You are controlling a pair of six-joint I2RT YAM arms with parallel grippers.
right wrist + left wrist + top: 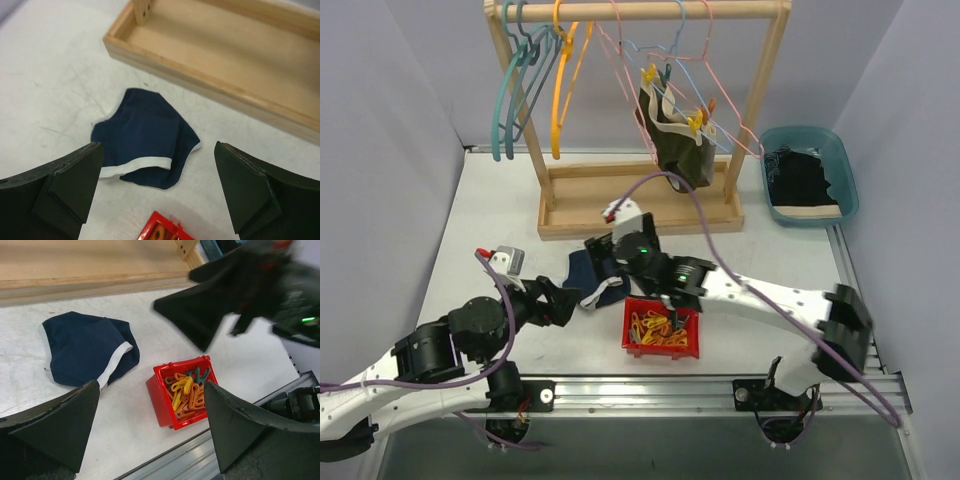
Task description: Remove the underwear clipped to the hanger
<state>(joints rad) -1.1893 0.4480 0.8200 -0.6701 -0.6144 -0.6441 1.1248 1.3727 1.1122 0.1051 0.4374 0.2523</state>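
A white counter (500, 220) between pale walls carries a wooden rack (640, 11) at the back. The right end effector (159, 175) stands wide apart, holding nothing, directly over the navy brief (142, 135), which lies flat on the counter. The left end effector (151, 386), also spread and empty, hovers just beside it. The dark brief (678, 152) hangs lengthwise downward, clipped to the pink hanger (725, 135), up and beyond the right end effector. By my judgement the right arm is nearer.

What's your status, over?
Left gripper open, right gripper open. Navy brief loose on table. Dark brief clipped, hanging from rack. Red bin beside navy brief.
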